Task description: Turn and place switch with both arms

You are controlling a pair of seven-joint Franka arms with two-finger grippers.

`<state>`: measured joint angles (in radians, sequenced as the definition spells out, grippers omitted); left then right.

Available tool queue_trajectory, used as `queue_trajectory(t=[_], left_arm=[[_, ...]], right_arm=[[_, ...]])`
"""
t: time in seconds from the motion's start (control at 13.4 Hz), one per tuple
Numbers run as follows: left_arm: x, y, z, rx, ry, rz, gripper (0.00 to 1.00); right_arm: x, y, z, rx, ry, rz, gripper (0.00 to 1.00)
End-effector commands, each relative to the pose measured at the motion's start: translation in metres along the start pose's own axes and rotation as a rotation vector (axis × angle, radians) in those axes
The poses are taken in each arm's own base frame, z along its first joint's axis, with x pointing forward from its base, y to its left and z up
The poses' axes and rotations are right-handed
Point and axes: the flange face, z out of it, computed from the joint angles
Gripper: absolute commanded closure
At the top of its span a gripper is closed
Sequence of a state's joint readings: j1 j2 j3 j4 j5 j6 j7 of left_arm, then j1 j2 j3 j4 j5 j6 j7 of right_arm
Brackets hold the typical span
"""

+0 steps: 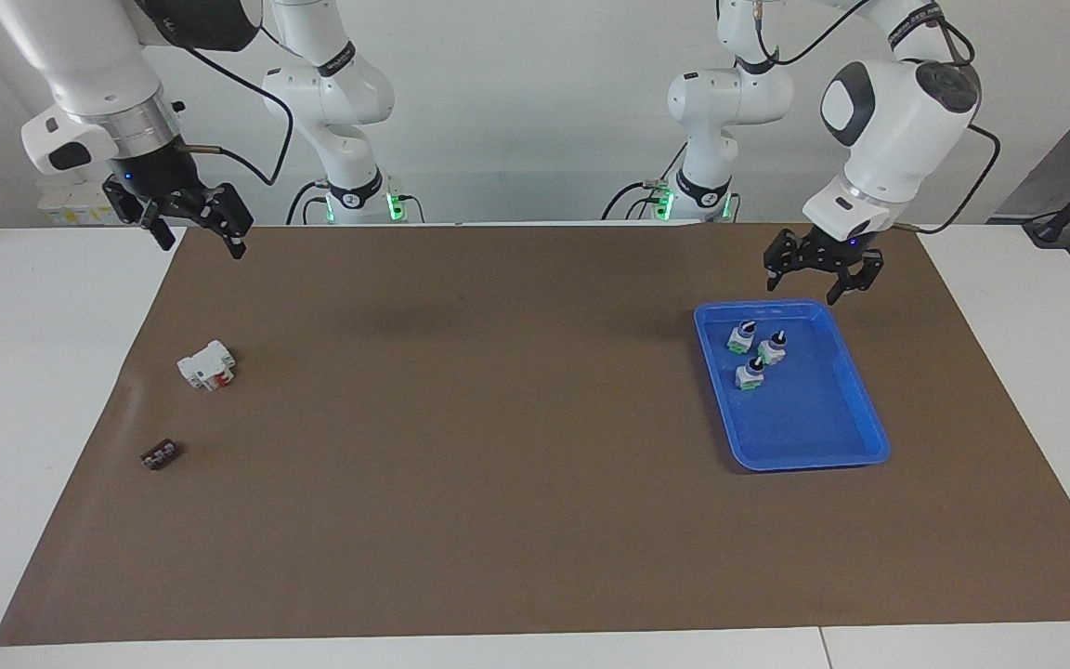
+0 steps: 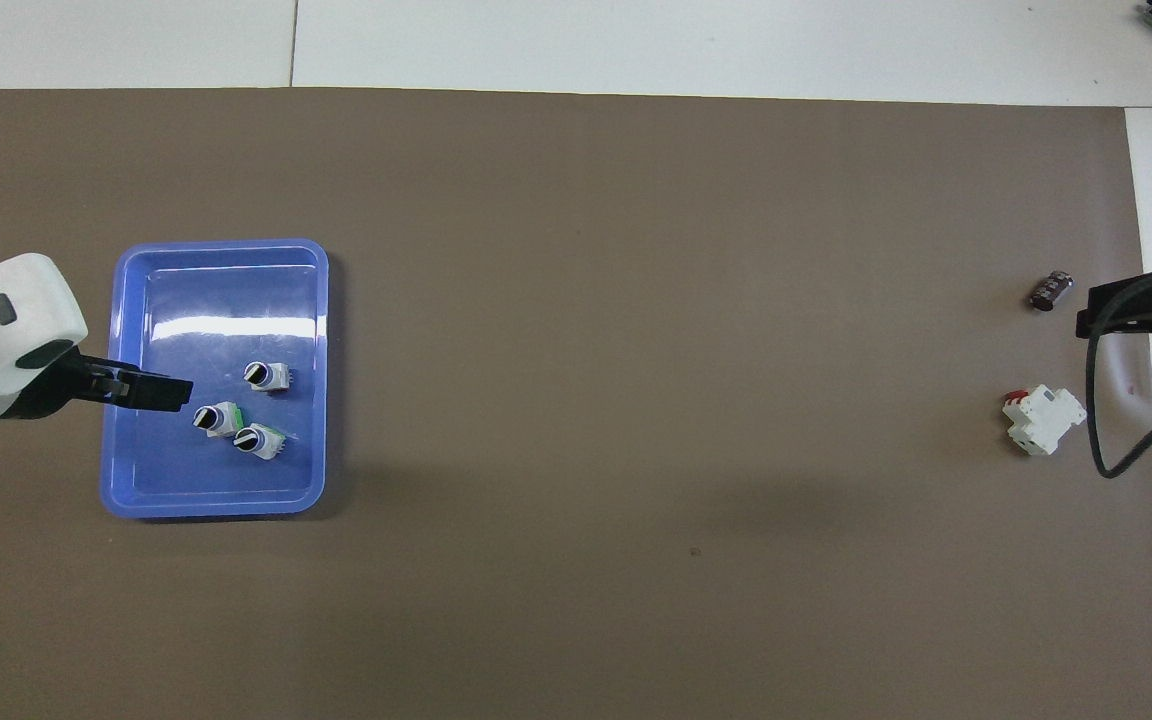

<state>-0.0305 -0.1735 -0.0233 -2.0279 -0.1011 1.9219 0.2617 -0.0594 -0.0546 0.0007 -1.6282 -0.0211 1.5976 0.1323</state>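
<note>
All three switches (image 1: 772,349) stand upright in the blue tray (image 1: 855,409), just beyond the left gripper (image 1: 823,276), spread wide and empty. The right gripper (image 1: 191,226) waits, also spread and empty, above the worktop's other end.
</note>
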Motion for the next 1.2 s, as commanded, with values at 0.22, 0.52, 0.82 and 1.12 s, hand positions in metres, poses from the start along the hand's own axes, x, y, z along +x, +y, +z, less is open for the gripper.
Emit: queue_trajectory(t=[0.22,0.52,0.82,1.12], left_arm=[[0.046,-0.006,-0.113,0.015,0.025,-0.086,0.0],[0.058,-0.014,-0.148,0.061,-0.023,-0.092,0.0],[0.021,-0.02,-0.15,0.061,-0.098,-0.146,0.0],[0.025,-0.021,-0.151,0.076,-0.067,-0.173,0.0]], right_arm=[[-0.008,-0.011,-0.006,-0.021,-0.004,-0.039,0.0],[-0.007,-0.004,-0.006,-0.019,-0.003,-0.03,0.0],[-0.007,-0.002,-0.007,-0.018,-0.002,-0.03,0.0],[-0.008,-0.004,-0.007,-0.018,-0.003,-0.054,0.0]])
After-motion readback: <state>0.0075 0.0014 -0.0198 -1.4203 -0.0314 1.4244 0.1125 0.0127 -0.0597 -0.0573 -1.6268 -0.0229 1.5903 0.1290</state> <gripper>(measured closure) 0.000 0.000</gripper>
